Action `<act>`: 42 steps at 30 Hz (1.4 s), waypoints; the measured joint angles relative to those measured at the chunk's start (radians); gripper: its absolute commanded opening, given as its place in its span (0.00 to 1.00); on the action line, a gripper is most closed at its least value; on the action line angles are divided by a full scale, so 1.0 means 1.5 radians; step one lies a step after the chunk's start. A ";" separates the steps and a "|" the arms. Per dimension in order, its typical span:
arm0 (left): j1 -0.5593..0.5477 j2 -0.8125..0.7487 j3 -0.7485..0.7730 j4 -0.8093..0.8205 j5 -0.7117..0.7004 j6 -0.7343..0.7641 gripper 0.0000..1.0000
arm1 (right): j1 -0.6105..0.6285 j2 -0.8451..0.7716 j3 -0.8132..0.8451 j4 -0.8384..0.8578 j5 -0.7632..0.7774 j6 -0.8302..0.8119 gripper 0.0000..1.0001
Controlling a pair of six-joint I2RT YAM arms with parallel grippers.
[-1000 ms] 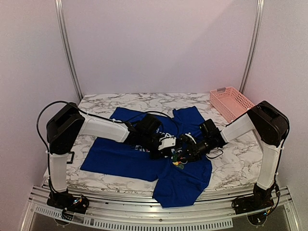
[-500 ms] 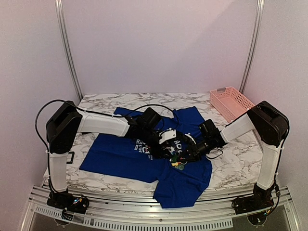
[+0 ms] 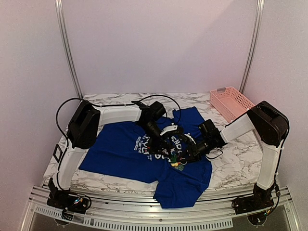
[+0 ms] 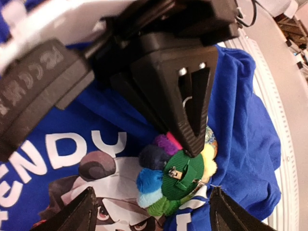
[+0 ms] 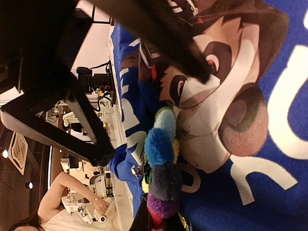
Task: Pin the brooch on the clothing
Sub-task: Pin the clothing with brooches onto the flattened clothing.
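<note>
The brooch [image 4: 174, 179] sits on the chest print of the clothing [image 4: 245, 120], lower centre of the left wrist view. My right gripper [image 4: 192, 143], reaching in from the top, pinches its upper edge. My left gripper [image 4: 153, 202] is spread wide and empty, with the brooch just above its gap.

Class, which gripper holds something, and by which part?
The right gripper pinches the brooch at its green backing's edge; the left gripper is open, holding nothing.
</note>
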 measured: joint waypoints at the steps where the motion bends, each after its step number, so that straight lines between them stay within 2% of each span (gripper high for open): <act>1: 0.004 0.032 0.039 -0.047 0.019 0.026 0.84 | 0.000 0.000 0.000 0.000 0.000 -0.001 0.00; 3: 0.013 0.074 0.081 -0.118 0.059 0.071 0.86 | 0.000 0.000 0.000 0.000 -0.001 -0.003 0.00; 6: 0.022 0.076 0.077 -0.167 0.095 0.122 0.87 | 0.000 0.000 0.000 -0.001 -0.002 -0.006 0.00; 8: 0.026 0.056 0.035 -0.168 0.107 0.134 0.83 | 0.001 0.000 0.000 -0.002 -0.002 -0.009 0.00; 10: 0.026 0.043 0.011 -0.168 0.109 0.134 0.73 | 0.001 0.000 0.001 -0.004 -0.002 -0.011 0.00; 12: 0.024 0.040 0.001 -0.173 0.110 0.134 0.67 | 0.001 0.000 0.003 -0.006 -0.002 -0.012 0.00; 15: 0.020 0.036 -0.014 -0.151 0.106 0.119 0.62 | 0.001 0.001 0.010 -0.005 -0.002 -0.013 0.00; 19: 0.009 0.020 -0.036 -0.086 0.083 0.051 0.52 | 0.001 0.001 0.011 -0.005 -0.002 -0.013 0.00; 23: 0.002 0.017 -0.038 -0.034 0.057 -0.001 0.49 | 0.001 0.001 0.011 -0.005 -0.002 -0.013 0.00; 35: -0.001 0.011 -0.058 -0.011 0.061 0.023 0.37 | 0.004 0.002 0.011 0.001 -0.008 -0.010 0.00; 37: -0.001 0.011 -0.059 -0.009 0.062 0.018 0.31 | 0.005 0.002 0.011 0.001 -0.011 -0.010 0.00; 42: -0.006 0.011 -0.060 -0.012 0.060 0.000 0.07 | 0.006 0.002 0.008 0.000 -0.010 -0.010 0.00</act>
